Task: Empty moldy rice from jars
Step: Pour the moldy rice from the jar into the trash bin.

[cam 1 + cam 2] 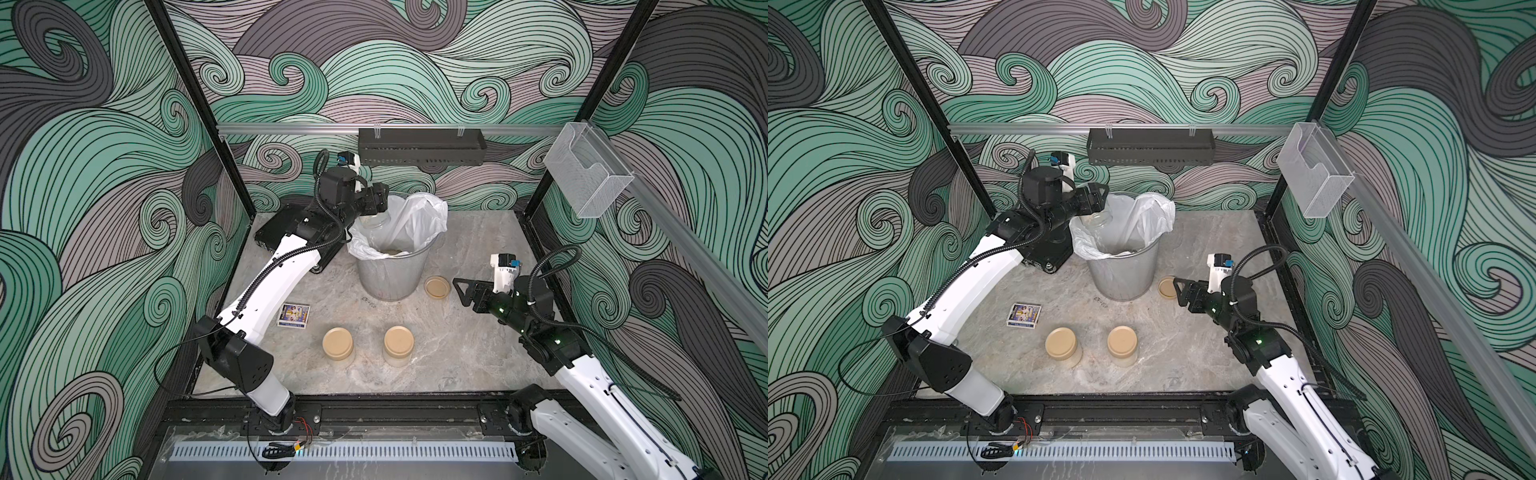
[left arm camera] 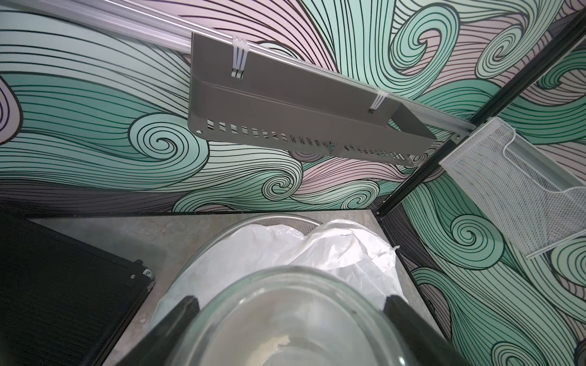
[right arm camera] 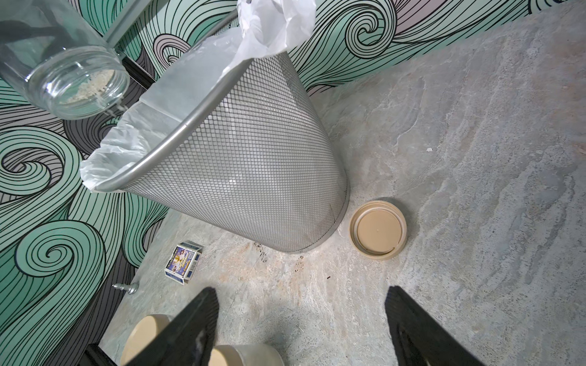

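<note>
My left gripper (image 1: 380, 203) (image 2: 291, 304) is shut on an open clear jar (image 1: 376, 218) (image 1: 1098, 218) (image 3: 60, 63), tilted mouth-down over the silver mesh bin (image 1: 388, 278) (image 3: 253, 174) with its white liner. A little moldy rice (image 3: 92, 85) clings inside the jar's mouth, and a beige patch (image 1: 395, 251) lies in the liner. Two lidded jars (image 1: 338, 347) (image 1: 398, 345) stand near the table's front. My right gripper (image 1: 459, 291) (image 3: 301, 294) hangs open and empty above the table, right of the bin. A loose tan lid (image 1: 437, 286) (image 3: 378, 229) lies upside down beside the bin's base.
A small printed box (image 1: 294, 316) (image 3: 184, 261) lies left of the bin. A black block (image 1: 286, 232) sits at the back left under my left arm. A dark shelf (image 1: 419, 145) hangs on the back rail and a clear mesh holder (image 1: 586, 170) on the right rail.
</note>
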`<action>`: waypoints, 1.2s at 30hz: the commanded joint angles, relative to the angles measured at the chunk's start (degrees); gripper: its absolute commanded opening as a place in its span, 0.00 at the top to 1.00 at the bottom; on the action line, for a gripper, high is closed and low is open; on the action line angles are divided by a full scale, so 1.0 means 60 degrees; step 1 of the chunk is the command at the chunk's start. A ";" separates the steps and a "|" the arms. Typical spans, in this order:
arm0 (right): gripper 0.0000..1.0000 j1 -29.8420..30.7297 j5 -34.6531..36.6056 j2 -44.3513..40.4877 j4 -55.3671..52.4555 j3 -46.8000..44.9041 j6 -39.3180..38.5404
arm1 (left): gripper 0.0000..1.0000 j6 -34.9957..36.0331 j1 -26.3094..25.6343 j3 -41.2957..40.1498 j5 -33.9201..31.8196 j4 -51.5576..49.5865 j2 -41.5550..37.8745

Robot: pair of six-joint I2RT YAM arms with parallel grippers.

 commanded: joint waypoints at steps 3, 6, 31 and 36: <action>0.18 -0.0052 -0.0159 0.0197 0.0101 0.0453 -0.0317 | 0.66 0.0921 -0.0261 0.0576 -0.0715 0.0618 -0.0120; 0.18 -0.0054 -0.0104 0.0201 0.0113 0.0419 -0.0351 | 0.66 0.1314 -0.0360 0.0588 -0.0935 0.0694 -0.0068; 0.18 -0.0106 -0.0422 0.0221 0.0014 0.0446 -0.0519 | 0.66 0.4096 -0.1342 0.1075 -0.3570 0.1949 0.1133; 0.18 -0.0103 -0.0329 -0.0194 -0.0189 0.0392 -0.0552 | 0.67 0.3196 -0.1190 0.1276 -0.3127 0.1694 0.1237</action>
